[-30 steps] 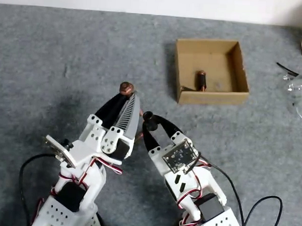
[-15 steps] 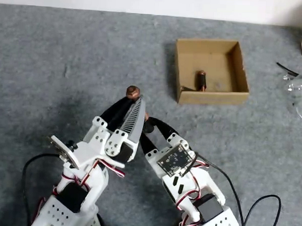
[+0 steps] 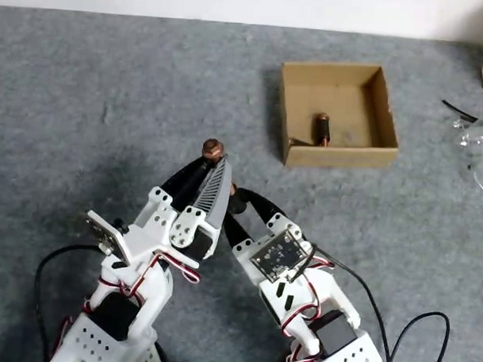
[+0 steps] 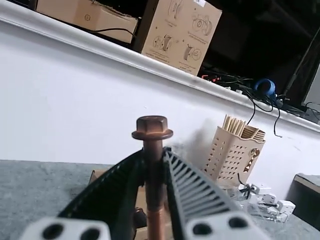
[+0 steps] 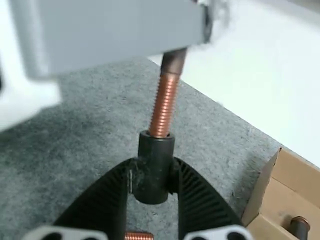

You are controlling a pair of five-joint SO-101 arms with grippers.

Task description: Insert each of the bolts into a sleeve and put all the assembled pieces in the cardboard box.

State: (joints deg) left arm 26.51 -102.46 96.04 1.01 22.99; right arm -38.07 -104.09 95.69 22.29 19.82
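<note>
My left gripper (image 3: 210, 166) (image 4: 152, 165) is shut on a copper bolt (image 4: 152, 165) (image 3: 213, 147), held upright with its hex head on top. Right below it, my right gripper (image 5: 151, 176) (image 3: 239, 201) is shut on a black sleeve (image 5: 152, 167) (image 3: 238, 201). The bolt's threaded end (image 5: 163, 107) sits in the sleeve's mouth. Both grippers hang over the grey carpet, to the front left of the cardboard box (image 3: 299, 155). One assembled piece (image 3: 321, 128) (image 5: 297, 226) lies inside the box. Another copper bolt (image 5: 138, 235) lies on the carpet under my right gripper.
Cables and a clear plastic item (image 3: 475, 135) lie at the right edge of the carpet. A white wall (image 4: 65, 100) runs behind the table, with a pale slotted holder (image 4: 235, 152) beside it.
My left gripper has carried the bolt toward the right gripper, and the bolt's tip now sits in the sleeve. Since half a second ago almost nothing has shifted.
</note>
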